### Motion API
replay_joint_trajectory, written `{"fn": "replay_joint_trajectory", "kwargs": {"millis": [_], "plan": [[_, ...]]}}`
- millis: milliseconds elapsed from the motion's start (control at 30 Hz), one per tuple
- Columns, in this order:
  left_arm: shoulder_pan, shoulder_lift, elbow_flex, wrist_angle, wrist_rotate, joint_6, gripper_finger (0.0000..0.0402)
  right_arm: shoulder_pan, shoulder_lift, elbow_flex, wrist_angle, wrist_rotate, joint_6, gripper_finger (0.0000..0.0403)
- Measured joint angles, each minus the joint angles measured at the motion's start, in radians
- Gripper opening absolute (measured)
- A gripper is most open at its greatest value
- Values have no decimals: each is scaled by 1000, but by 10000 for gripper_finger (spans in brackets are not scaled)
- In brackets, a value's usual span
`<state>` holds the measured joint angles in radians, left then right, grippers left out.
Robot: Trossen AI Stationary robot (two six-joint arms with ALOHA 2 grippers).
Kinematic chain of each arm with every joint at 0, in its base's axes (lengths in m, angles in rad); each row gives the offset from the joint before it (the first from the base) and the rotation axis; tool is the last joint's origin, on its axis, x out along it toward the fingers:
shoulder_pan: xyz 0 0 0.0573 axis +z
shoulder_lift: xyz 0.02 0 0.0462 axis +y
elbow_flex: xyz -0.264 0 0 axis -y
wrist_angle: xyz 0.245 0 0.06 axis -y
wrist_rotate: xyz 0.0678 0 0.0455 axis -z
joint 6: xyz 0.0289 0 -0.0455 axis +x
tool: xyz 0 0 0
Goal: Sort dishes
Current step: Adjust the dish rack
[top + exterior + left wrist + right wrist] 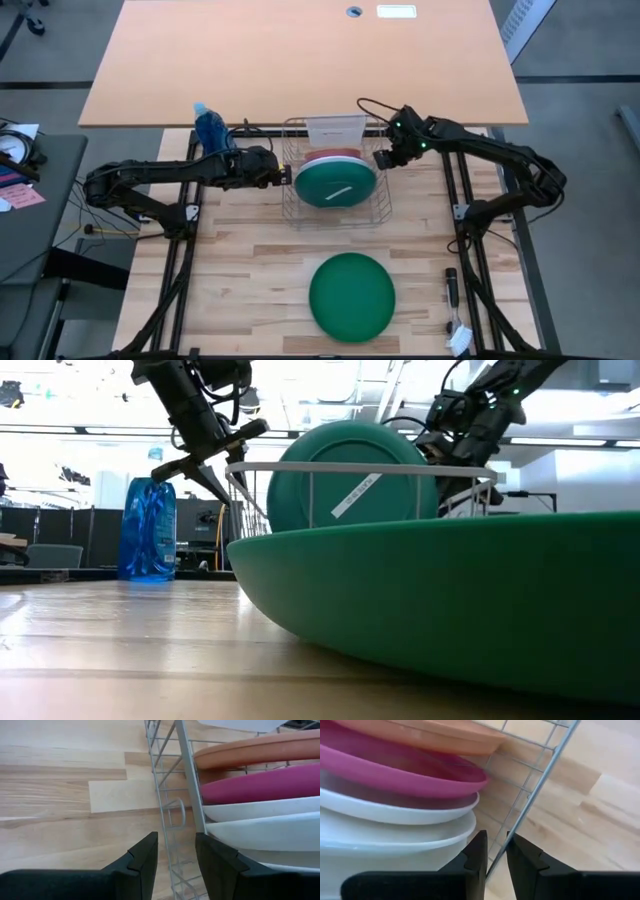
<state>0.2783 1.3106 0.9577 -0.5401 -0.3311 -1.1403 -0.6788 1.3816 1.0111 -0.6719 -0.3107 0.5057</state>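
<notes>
One green plate [352,297] lies out on the bench [240,260], the other plates [335,183] stand racked, unsorted; left claw [284,177] and right claw [381,158], both narrowly parted and empty, flank the rack [384,205].

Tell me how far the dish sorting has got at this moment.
Early, it seems. One dark green plate lies flat on the table's near side, out of the rack. Another green plate stands at the front of the wire rack, with white, magenta and orange plates behind it. The left hand and right hand each straddle a rack wire at opposite sides, holding no plate.
</notes>
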Motion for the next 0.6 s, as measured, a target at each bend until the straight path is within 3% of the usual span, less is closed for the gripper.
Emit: {"fn": "replay_joint_trajectory", "kwargs": {"millis": [333,600], "plan": [[9,0,0,-38,-11,8,130,-7,35,73,-147,5,-42,72],[61,1,0,-71,-122,102,130,-50,-33,129,-162,-6,-46,72]]}}
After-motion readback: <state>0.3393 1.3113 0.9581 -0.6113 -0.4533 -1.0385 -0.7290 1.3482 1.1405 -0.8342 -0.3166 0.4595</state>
